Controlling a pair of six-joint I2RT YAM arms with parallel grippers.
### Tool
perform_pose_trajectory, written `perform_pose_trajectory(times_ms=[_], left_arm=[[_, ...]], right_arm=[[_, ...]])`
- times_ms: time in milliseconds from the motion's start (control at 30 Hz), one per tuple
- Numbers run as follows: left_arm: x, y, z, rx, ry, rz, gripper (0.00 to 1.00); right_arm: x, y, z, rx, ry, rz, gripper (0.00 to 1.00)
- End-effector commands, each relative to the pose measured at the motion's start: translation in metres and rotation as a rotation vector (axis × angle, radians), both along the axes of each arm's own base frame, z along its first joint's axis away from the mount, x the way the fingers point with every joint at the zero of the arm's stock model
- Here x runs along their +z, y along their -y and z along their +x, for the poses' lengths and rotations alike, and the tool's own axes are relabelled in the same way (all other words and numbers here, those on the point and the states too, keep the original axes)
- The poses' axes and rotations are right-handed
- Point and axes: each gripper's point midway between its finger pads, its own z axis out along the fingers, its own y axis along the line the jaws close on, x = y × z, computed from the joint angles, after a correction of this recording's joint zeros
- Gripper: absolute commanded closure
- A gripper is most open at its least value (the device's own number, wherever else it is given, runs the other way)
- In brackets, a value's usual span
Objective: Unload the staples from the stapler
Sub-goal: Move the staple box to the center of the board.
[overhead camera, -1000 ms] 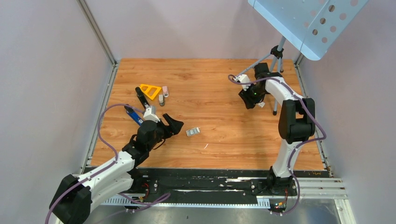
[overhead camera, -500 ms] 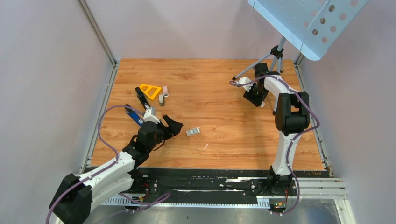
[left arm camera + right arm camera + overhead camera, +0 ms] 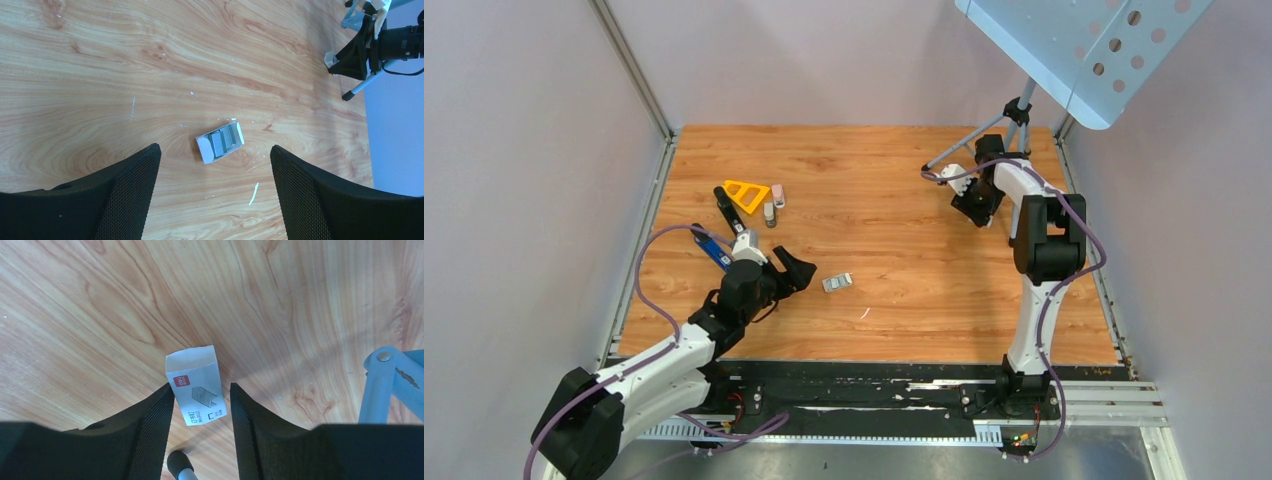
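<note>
The loose staples [image 3: 223, 140] sit as grey strips in a small white tray [image 3: 205, 150] lying flat on the table [image 3: 904, 180], toward its near middle. My left tool [image 3: 215, 150] hovers just to the left of it with the jaws spread wide and nothing between them; in its own camera the tray shows in the gap between the two black fingers [image 3: 130, 185].

Across the table, at the far right, my right tool [image 3: 200, 390] is down low with its jaws about half apart, straddling a white staple box [image 3: 196, 385] with a red label. The left-side finger overlaps the box's edge, a sliver of wood shows on the other side, and I cannot tell whether the box is actually pinched. A tripod foot [image 3: 177, 461] pokes in just below it.

As for the stapler, I cannot say which piece it is: a black bar [image 3: 724, 208] touches a yellow triangular piece [image 3: 747, 193] at far left, and a blue bar [image 3: 709, 247] lies beside my left arm.
</note>
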Motion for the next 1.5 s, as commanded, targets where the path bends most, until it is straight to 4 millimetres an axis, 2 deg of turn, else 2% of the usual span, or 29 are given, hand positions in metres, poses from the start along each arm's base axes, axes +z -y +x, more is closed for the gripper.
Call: perform_pose_trajectory(times_ms=[0,300,433,600,733,867,1000,1167,1267,1367,1467], left_arm=[[-0.001,-0.001,0.003,0.009,0.01,-0.005,0.17],[0.002,0.014,0.004,-0.059,0.027,-0.037,0.17],[0.002,0.018,0.004,-0.075,0.026,-0.044,0.17],[-0.002,0.022,0.004,-0.095,0.02,-0.044,0.17],[-0.009,0.024,0.003,-0.106,-0.001,-0.038,0.17],[-0.015,0.024,0.002,-0.108,-0.018,-0.032,0.17],[-0.018,0.024,0.001,-0.108,-0.027,-0.03,0.17],[-0.024,0.024,0.0,-0.107,-0.046,-0.027,0.17],[-0.027,0.025,0.0,-0.111,-0.056,-0.028,0.17],[-0.029,0.026,0.0,-0.114,-0.061,-0.03,0.17],[-0.029,0.027,0.0,-0.117,-0.062,-0.029,0.17]], right_arm=[[-0.009,-0.003,-0.017,0.014,-0.083,0.056,0.53],[-0.004,-0.039,-0.052,0.09,-0.132,0.238,0.7],[0.0,-0.064,-0.073,0.166,-0.148,0.322,0.71],[0.006,-0.107,-0.101,0.288,-0.167,0.388,0.71],[0.006,-0.15,-0.122,0.418,-0.162,0.372,0.71],[0.008,-0.187,-0.128,0.517,-0.112,0.319,0.69],[0.007,-0.215,-0.13,0.589,-0.068,0.27,0.69],[0.002,-0.238,-0.137,0.649,-0.056,0.244,0.61],[0.002,-0.248,-0.146,0.669,-0.072,0.262,0.52],[0.005,-0.249,-0.152,0.661,-0.093,0.284,0.46],[0.009,-0.242,-0.151,0.644,-0.088,0.279,0.44]])
